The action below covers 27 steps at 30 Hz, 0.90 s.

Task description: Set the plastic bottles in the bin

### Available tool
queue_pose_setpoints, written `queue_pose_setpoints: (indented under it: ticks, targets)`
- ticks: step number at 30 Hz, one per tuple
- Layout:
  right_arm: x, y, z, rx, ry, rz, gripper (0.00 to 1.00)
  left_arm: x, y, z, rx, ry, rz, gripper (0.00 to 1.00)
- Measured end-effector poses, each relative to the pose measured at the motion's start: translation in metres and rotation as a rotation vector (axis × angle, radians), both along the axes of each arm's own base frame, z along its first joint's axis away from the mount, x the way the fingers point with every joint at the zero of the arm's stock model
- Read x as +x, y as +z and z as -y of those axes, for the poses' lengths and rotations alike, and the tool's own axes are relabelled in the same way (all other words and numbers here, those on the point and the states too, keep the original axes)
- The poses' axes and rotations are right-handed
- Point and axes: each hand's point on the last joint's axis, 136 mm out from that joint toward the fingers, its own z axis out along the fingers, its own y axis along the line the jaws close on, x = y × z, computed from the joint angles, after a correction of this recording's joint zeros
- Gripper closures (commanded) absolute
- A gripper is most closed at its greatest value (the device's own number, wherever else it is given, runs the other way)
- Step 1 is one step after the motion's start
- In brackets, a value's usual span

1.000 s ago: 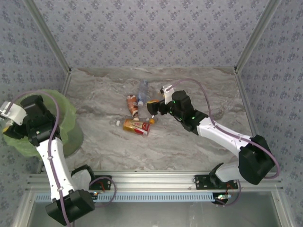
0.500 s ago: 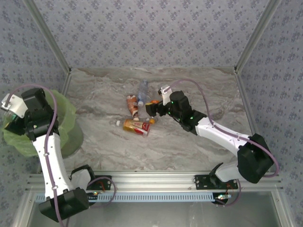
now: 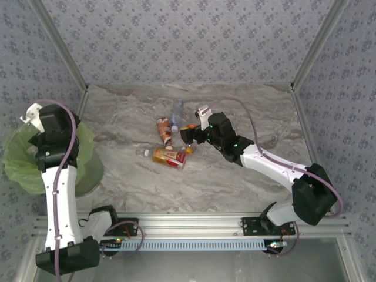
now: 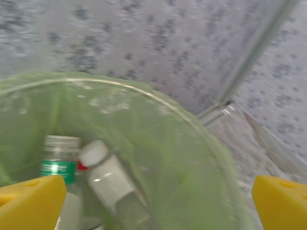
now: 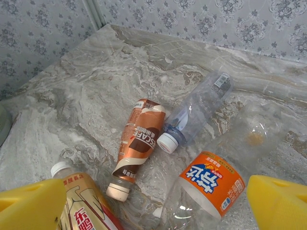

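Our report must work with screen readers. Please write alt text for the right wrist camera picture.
Four plastic bottles lie on a marbled table: a brown-labelled bottle, a clear bottle with a white cap, an orange-labelled bottle, and a red-and-yellow bottle at the lower left. The open right end effector's yellow fingers frame the bottom corners.

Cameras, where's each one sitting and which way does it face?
Top external: above and behind the arms, looking down at the table; both arms show.
Left wrist: over the bin, looking into it; open left gripper at bottom.
Right wrist: low over the table, facing the plastic bottles; open right gripper at bottom.
Shared: the bin, top and left wrist; the bottles, top and right wrist.
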Motion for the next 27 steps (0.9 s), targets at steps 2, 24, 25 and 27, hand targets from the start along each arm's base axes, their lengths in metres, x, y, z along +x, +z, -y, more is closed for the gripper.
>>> queue_pose_setpoints:
  ticks: [2,24,25,27]
  targets:
    - [0.000,-0.001,0.000,-0.003,-0.001,-0.003,0.01,0.010,0.005,0.017,-0.002,-0.066,0.008,0.01]
    - [0.001,-0.017,0.023,-0.042,-0.106,-0.019,0.01,0.063,-0.027,0.225,-0.092,-0.620,-0.057,0.01]
    - [0.000,-0.020,0.027,-0.045,-0.122,-0.023,0.01,0.063,-0.035,0.235,-0.109,-0.634,-0.063,0.01]
    - [0.000,-0.025,0.035,-0.046,-0.152,-0.032,0.01,0.061,-0.056,0.247,-0.140,-0.646,-0.091,0.01]
